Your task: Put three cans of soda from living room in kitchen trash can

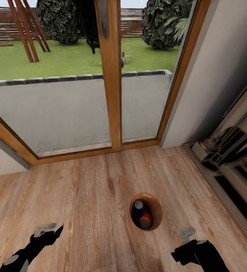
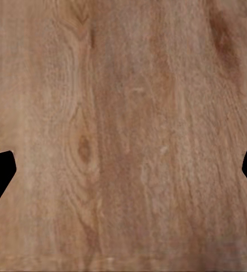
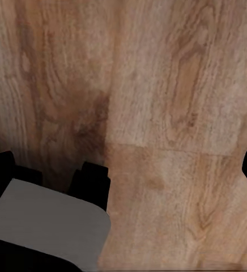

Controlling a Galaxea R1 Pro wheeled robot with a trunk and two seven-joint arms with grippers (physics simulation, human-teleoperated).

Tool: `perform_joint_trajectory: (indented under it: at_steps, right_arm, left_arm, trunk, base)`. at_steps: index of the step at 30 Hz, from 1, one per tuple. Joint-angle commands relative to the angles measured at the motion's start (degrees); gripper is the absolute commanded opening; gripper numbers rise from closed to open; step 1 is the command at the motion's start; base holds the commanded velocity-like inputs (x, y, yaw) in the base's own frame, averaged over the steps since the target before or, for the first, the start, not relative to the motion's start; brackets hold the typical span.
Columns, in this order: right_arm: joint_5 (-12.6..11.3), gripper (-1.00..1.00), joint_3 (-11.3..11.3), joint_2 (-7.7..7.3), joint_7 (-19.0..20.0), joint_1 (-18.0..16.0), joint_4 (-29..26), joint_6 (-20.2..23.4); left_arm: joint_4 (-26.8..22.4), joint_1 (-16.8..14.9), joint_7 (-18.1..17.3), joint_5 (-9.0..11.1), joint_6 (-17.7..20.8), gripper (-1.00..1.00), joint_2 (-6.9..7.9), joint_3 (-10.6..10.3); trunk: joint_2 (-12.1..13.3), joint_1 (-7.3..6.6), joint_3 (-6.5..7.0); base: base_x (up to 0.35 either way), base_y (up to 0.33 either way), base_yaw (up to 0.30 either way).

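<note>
A small round brown open-topped bin (image 1: 155,211), apparently the trash can, stands on the wood floor just ahead of me. Inside it I see a dark blue can of soda (image 1: 138,207) and an orange can of soda (image 1: 145,223), the blue one roughly upright and the orange one tipped over. My left gripper (image 1: 48,231) hangs low at the bin's left, open over bare floor, its fingertips wide apart in the left wrist view (image 2: 123,170). My right gripper (image 1: 186,236) is just right of the bin and nearer to me, open with nothing between its fingers (image 3: 123,170).
Wood-framed glass doors (image 1: 110,94) stand straight ahead, with a patio and lawn beyond. A grey wall (image 1: 214,75) runs along the right, and a shiny reflective unit (image 1: 236,162) lines the right edge. Light wood floor (image 1: 82,196) spreads to the left.
</note>
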Motion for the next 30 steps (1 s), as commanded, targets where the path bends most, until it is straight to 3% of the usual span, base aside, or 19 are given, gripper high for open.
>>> perform_joint_trajectory:
  at_steps: [1,5,6,9,10,11,14,17,21,26,30]
  right_arm:
    - [-0.5,1.00,-1.8,-0.23,0.5,1.0,1.3,-2.4]
    - [-1.1,1.00,-5.3,-0.52,2.1,2.0,5.0,-6.3]
    - [-1.2,1.00,-7.1,-0.62,2.6,2.3,7.3,-8.1]
    - [-1.4,1.00,-10.1,-0.65,3.0,2.5,11.2,-11.8]
    - [-1.4,1.00,-10.1,-0.65,3.0,2.5,11.2,-11.8]
    - [-1.4,1.00,-12.0,-0.61,3.1,2.6,14.3,-15.4]
    - [-1.5,1.00,-15.0,-0.60,2.9,2.7,20.1,-21.5]
    - [-1.5,1.00,-17.1,-0.61,2.9,2.7,23.9,-24.5]
    - [-1.5,1.00,-20.6,-0.62,2.8,2.8,30.9,-32.0]
    - [-1.6,1.00,-22.5,-0.77,2.7,2.7,39.1,-40.8]
    - [-1.5,1.00,-24.1,-0.88,2.6,2.8,42.9,-43.0]
  left_arm:
    - [5.2,0.0,1.2,0.1,-1.4,1.00,0.16,0.0]
    - [17.1,0.0,2.9,0.1,-8.5,1.00,0.50,0.1]
    - [22.8,0.0,3.4,0.2,-12.5,1.00,0.68,0.1]
    - [28.6,0.0,3.7,0.4,-17.3,1.00,1.13,0.2]
    - [28.6,0.0,3.7,0.4,-17.3,1.00,1.13,0.2]
    - [30.8,0.0,3.8,0.4,-19.4,1.00,1.34,0.2]
    - [33.3,0.0,4.0,0.3,-22.3,1.00,1.57,0.1]
    - [34.4,0.1,4.1,0.2,-24.7,1.00,1.68,0.1]
    - [35.2,2.4,4.6,0.5,-29.3,1.00,2.05,0.2]
    - [35.5,3.9,5.6,0.4,-31.6,1.00,2.11,0.2]
    - [35.7,4.1,5.7,0.3,-31.9,1.00,2.10,0.2]
  trunk:
    - [0.4,-0.23,0.19]
    - [2.0,-1.10,0.91]
    - [2.4,-1.32,1.09]
    - [3.6,-1.98,1.63]
    - [4.0,-2.20,1.81]
    - [4.4,-2.42,1.99]
    - [5.6,-3.08,2.52]
    - [6.8,-3.74,3.06]
    - [8.4,-4.62,3.78]
    - [10.4,-5.72,4.68]
    - [12.0,-6.60,5.40]
  base:
    - [0.000,0.000,0.000]
    - [0.000,0.000,0.000]
    - [0.000,0.000,0.000]
    - [0.000,0.000,0.000]
    - [0.000,0.000,0.000]
    - [0.000,0.000,0.000]
    - [0.000,0.000,0.000]
    - [0.000,0.000,0.000]
    - [0.000,0.000,0.000]
    - [0.000,0.000,0.000]
    - [0.000,0.000,0.000]
